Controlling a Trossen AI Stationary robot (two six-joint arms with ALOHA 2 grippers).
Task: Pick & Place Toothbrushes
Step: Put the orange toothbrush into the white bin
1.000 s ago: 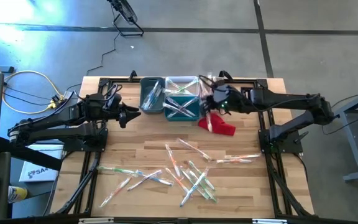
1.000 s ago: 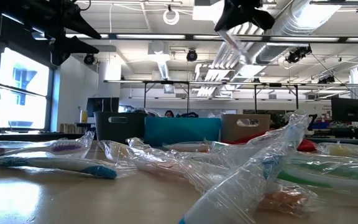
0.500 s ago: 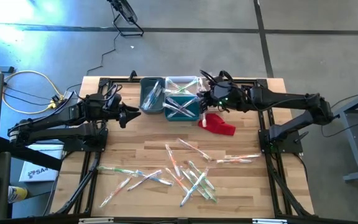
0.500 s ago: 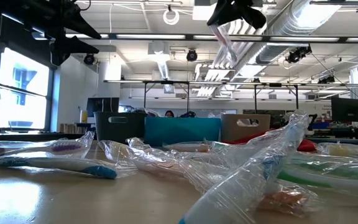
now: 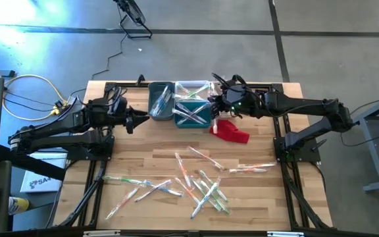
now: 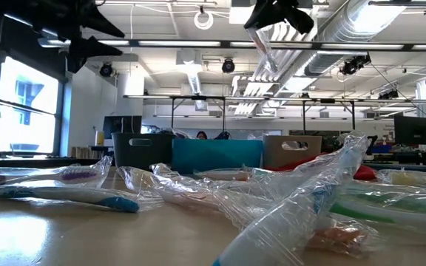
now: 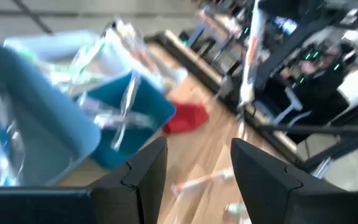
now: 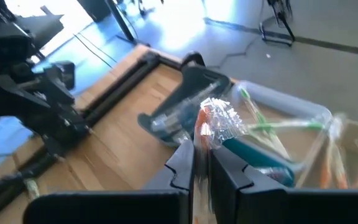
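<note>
right gripper [image 5: 214, 105] with its pinched toothbrush [image 5: 216, 123] now nearer the teal bin [image 5: 193, 113], left gripper [image 5: 139, 120] still beside the grey bin [image 5: 161, 102]

high: overhead, straight down | low: tabletop level, facing 12 o'clock | wrists: close, both seeing the rectangular teal plastic bin [image 7: 129, 112]

Many wrapped toothbrushes [image 5: 199, 184] lie scattered flat toward the table's 6 o'clock side, more stand crossed inside the bins at 12 o'clock, and one orange toothbrush [image 8: 202, 134] hangs pinched above the bins.
</note>
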